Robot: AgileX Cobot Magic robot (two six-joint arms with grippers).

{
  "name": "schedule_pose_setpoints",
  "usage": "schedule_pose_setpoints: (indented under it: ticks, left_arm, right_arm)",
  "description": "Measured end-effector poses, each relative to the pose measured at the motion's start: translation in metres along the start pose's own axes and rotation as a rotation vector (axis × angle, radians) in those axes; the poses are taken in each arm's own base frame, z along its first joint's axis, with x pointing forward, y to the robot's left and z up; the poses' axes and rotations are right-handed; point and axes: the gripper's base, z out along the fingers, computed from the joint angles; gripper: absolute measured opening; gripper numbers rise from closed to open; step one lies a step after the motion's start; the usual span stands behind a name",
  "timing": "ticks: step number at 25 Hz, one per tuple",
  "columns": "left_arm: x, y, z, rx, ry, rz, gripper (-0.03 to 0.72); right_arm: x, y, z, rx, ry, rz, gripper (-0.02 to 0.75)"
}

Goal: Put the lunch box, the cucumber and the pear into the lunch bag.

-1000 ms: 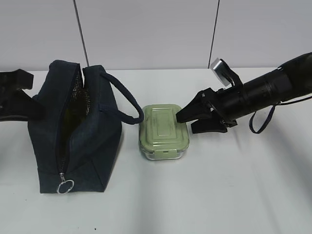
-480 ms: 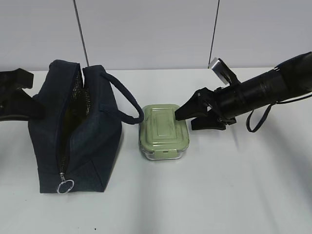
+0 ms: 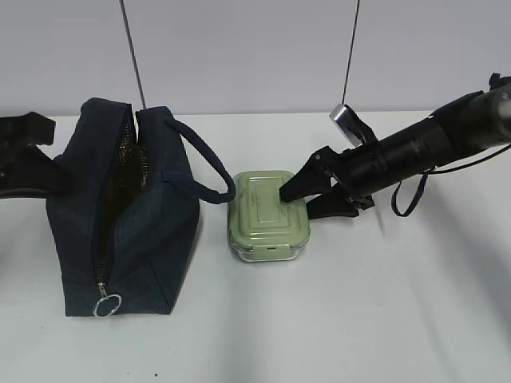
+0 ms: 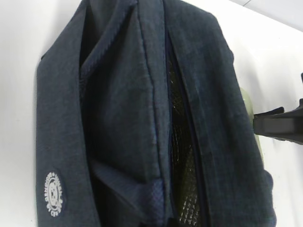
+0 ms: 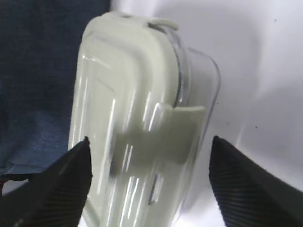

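The lunch bag [image 3: 120, 215] stands at the left with its top zipper open; it fills the left wrist view [image 4: 118, 118]. The lunch box [image 3: 267, 215] sits on the table just right of the bag. My right gripper [image 3: 297, 202] is open at the box's right end. In the right wrist view one finger stands on each side of the lunch box [image 5: 137, 118], with my right gripper [image 5: 150, 142] not closed on it. My left gripper [image 3: 24, 155] is shut on the bag's left side. The cucumber and the pear are not in view.
The bag's loop handle [image 3: 211, 171] arches toward the lunch box. Its silver ring pull [image 3: 106, 305] hangs at the near end. The white table [image 3: 359, 319] meets a wall behind. A cable loop [image 3: 407, 195] hangs from my right arm.
My right gripper has moved left and lower, from beside the lunch box to straddling its right end. The bag, the box and the left arm have not moved.
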Motion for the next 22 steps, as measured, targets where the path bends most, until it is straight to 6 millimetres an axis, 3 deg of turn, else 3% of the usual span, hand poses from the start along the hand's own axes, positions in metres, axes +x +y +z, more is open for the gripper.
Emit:
schedule_pose_setpoints:
  ticks: [6,18,22]
  left_arm:
    - [0.000,0.000,0.000,0.000,0.000,0.000,-0.014]
    - [0.000,0.000,0.000,0.000,0.000,0.000,-0.014]
    - [0.000,0.000,0.000,0.000,0.000,0.000,-0.014]
  right_arm:
    - [0.002,-0.006,0.005,-0.016,0.050,0.017,0.595]
    - [0.003,0.001,0.013,-0.037,0.067,0.002,0.592]
    - [0.004,0.002,0.013,-0.036,0.069,-0.001,0.532]
